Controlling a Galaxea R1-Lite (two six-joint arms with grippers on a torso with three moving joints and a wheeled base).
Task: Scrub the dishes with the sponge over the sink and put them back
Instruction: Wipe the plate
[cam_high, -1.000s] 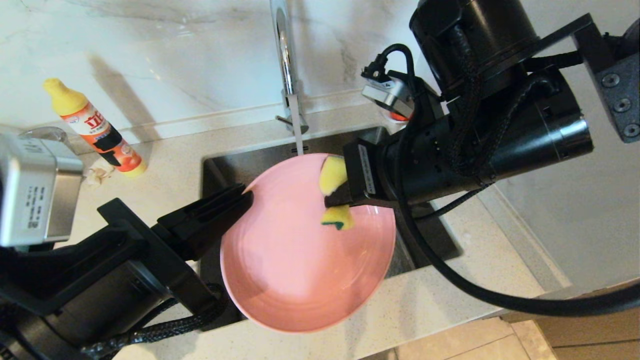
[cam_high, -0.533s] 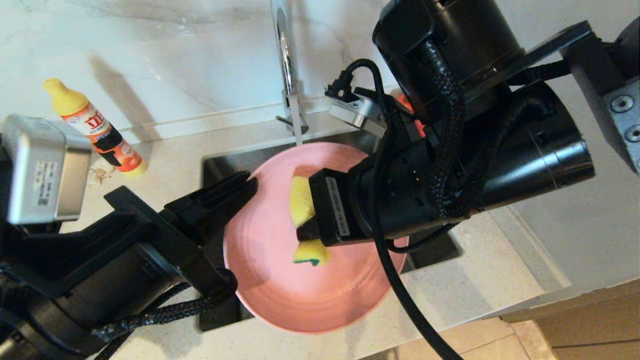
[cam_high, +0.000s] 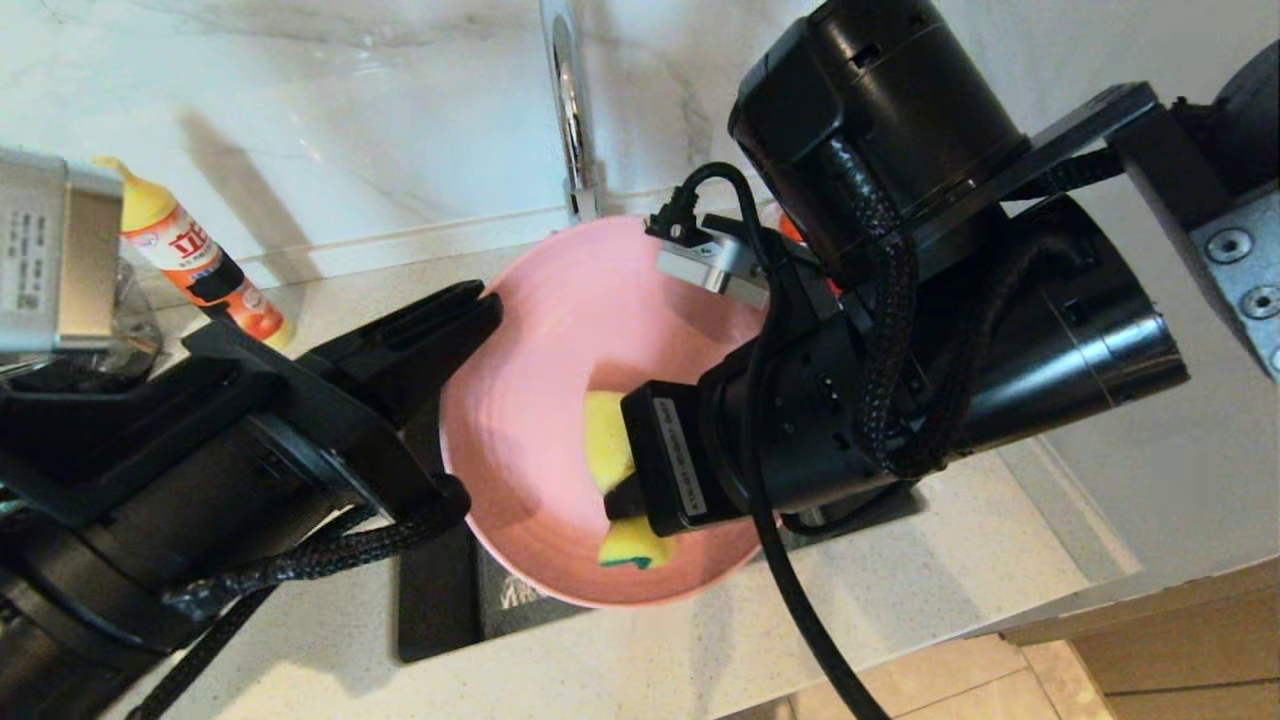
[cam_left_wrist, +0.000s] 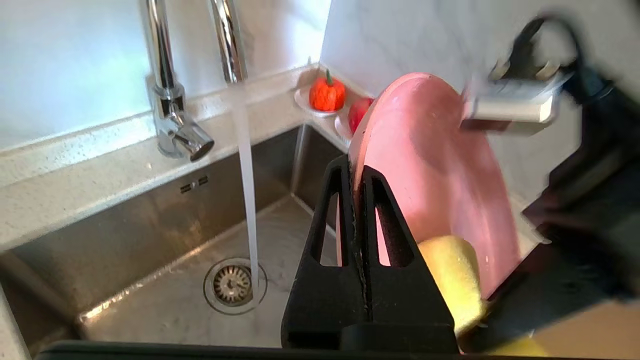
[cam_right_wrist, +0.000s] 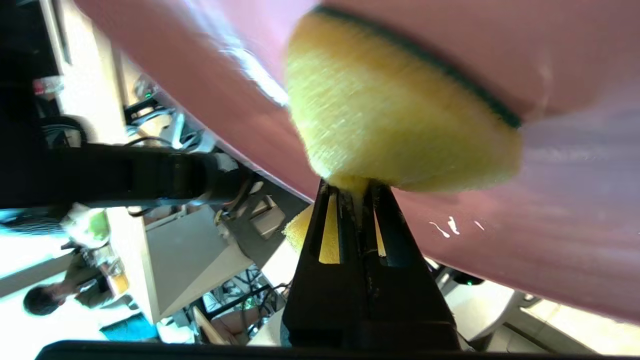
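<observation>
My sink (cam_left_wrist: 150, 240) is the big steel basin below everything, round drain strainer (cam_left_wrist: 234, 285) in its floor; the chrome tap (cam_left_wrist: 167, 100) stands at the back rim and a stream of water (cam_left_wrist: 247, 200) runs from the spout down to the strainer; pale speckled counter (cam_high: 900, 600) wraps around the basin, marble wall behind it.

Next in size, my pink plate (cam_high: 560, 400); it's held up over the sink, tilted steeply with its inner face toward my right arm, clear of the water stream in the left wrist view.

My left gripper (cam_high: 480, 310) has the plate by its left rim; jaws pressed together on the edge, the rim visibly wedged between the two black fingers (cam_left_wrist: 320, 240) in the left wrist view.

My right gripper (cam_high: 625, 495) comes in from the right side, fingers pinching the sponge at its waist so it bulges out on both sides (classic bow-tie squeeze).

The sponge (cam_right_wrist: 395, 120) is yellow with its green scouring side laid flat against the plate's inner face, low on the plate toward the front rim in the head view; a few water drops sit on the pink surface just beside it.

Smaller stuff: a yellow-capped detergent bottle (cam_high: 195, 265) on the counter at back left; an orange pumpkin-shaped thing (cam_left_wrist: 327, 93) and something red (cam_left_wrist: 360, 112) on small dishes in the far counter corner, partly behind the plate.
</observation>
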